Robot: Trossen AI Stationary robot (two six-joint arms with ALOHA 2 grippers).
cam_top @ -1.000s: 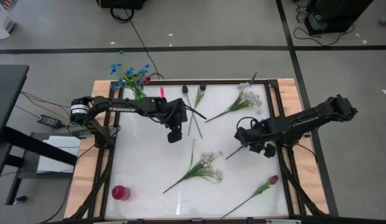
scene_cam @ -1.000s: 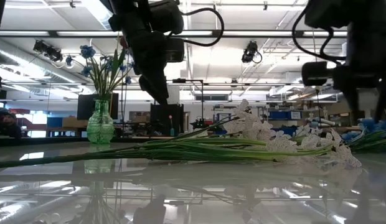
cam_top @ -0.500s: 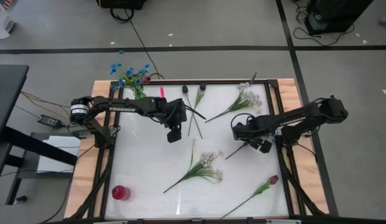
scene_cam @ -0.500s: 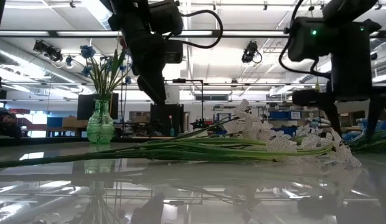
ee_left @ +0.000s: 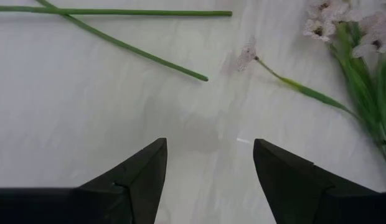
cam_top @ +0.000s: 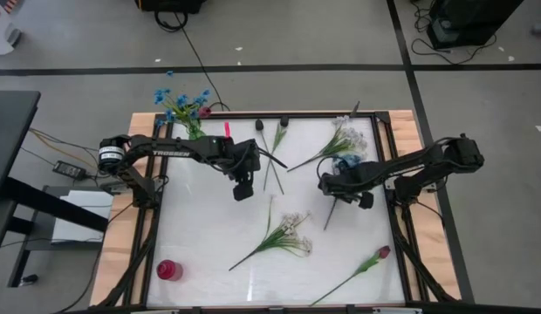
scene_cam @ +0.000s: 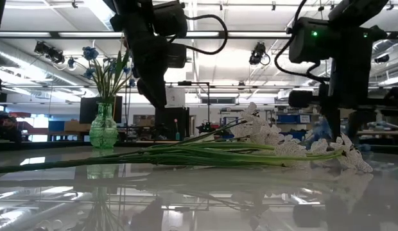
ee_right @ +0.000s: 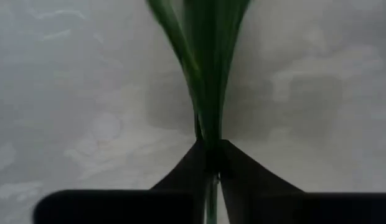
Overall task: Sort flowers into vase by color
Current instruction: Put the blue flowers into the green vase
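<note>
Right gripper (ee_right: 210, 163) pinching blue flower (cam_top: 347, 163) stem

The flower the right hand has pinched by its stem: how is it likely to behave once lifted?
The right hand is shut on a thin green stem, so the flower will probably sag and swing. Its blue blossom sits at one end, likely tipping it head-down. It looks light, and the narrow stem could twist or slip.

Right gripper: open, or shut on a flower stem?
Shut on a stem. In the right wrist view the right gripper has its fingers pinched together around a green flower stem above the white table.
</note>
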